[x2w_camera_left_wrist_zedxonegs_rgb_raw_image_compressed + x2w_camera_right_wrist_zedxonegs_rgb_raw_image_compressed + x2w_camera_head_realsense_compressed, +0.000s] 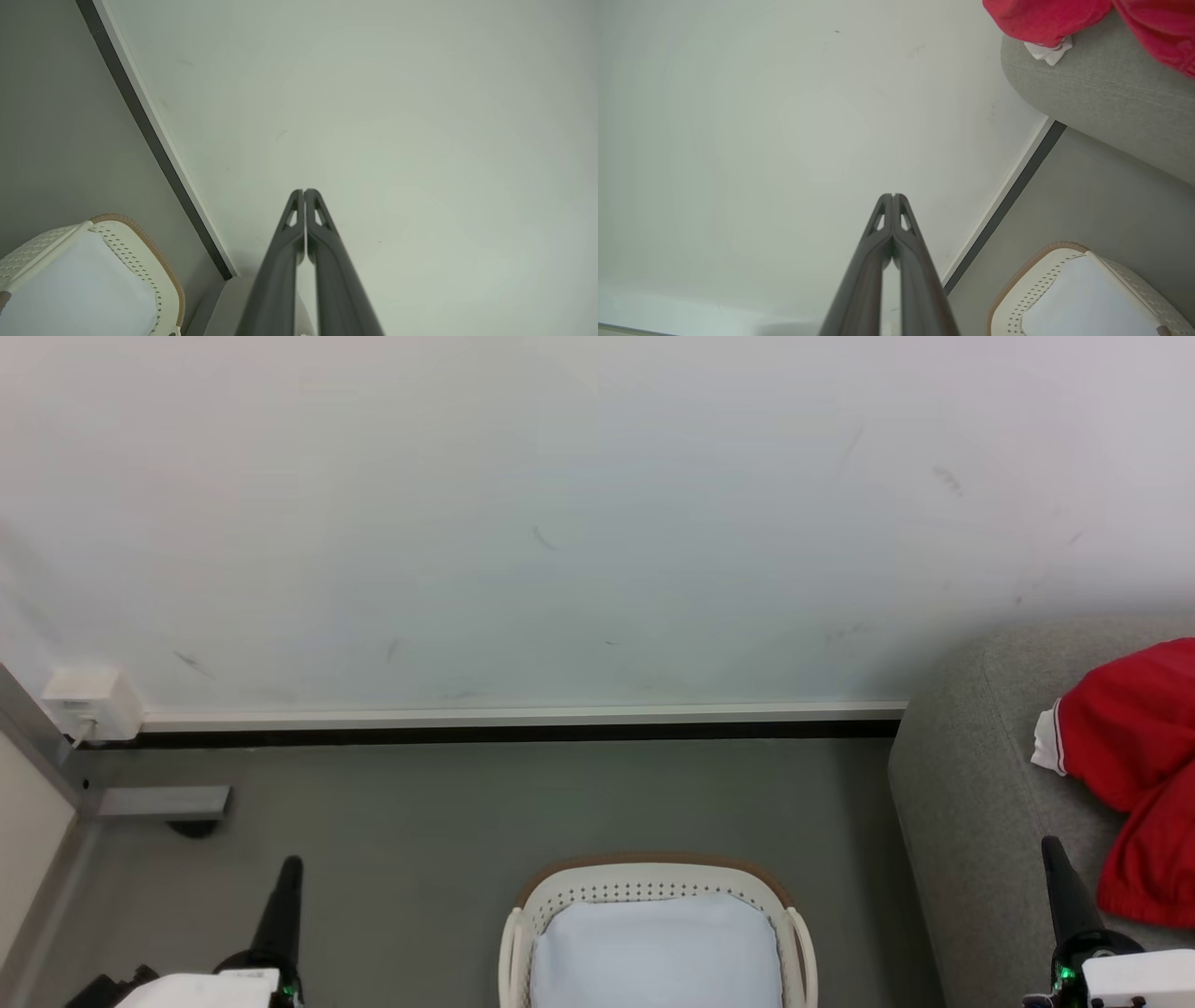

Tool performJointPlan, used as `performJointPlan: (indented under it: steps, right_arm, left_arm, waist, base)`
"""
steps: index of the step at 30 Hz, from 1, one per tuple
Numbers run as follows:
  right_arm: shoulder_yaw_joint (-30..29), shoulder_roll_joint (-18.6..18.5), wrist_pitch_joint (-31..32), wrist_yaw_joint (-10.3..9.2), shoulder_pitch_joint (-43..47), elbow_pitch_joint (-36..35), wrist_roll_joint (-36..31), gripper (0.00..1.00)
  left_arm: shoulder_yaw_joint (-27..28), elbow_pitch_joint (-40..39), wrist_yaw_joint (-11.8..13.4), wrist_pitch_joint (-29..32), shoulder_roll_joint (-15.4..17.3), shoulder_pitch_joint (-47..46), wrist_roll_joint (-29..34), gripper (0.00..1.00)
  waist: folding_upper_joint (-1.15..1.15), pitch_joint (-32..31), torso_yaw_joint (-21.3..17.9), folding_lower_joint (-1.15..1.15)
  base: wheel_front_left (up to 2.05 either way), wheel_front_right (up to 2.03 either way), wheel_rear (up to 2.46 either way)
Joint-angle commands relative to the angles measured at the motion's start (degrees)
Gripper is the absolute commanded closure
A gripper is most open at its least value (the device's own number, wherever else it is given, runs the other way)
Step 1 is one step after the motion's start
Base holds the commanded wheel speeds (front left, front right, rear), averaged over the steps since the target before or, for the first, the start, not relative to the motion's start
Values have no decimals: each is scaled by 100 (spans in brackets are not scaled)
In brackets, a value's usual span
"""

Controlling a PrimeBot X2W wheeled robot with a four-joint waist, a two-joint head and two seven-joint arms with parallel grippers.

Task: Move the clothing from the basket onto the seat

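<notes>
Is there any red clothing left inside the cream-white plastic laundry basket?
No, the cream-white plastic laundry basket holds just its flat white liner, while the red clothing lies on the light grey fabric seat.

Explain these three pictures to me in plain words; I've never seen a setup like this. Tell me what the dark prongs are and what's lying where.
A two-armed robot took them. The wide picture is from its head; the other two are from its wrists. The dark prongs are its left gripper and right gripper, both shut and holding nothing. On the floor stands the basket, showing just its white liner. The red clothing lies on the grey seat at right.
</notes>
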Motion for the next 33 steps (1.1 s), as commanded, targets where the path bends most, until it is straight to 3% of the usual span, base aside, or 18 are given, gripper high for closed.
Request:
performJointPlan:
  steps: [1,33]
  right_arm:
    - [-59,3,32,-9,-69,-46,130,100]
    - [-382,80,346,-12,-125,-67,1162,100]
  left_arm:
    - [18,-38,-30,52,50,-97,-113,100]
    - [43,-62,-64,382,58,-226,-1321,100]
  waist:
    - [0,3,8,0]
    - [0,58,176,0]
  base:
    - [0,0,0]
    - [0,0,0]
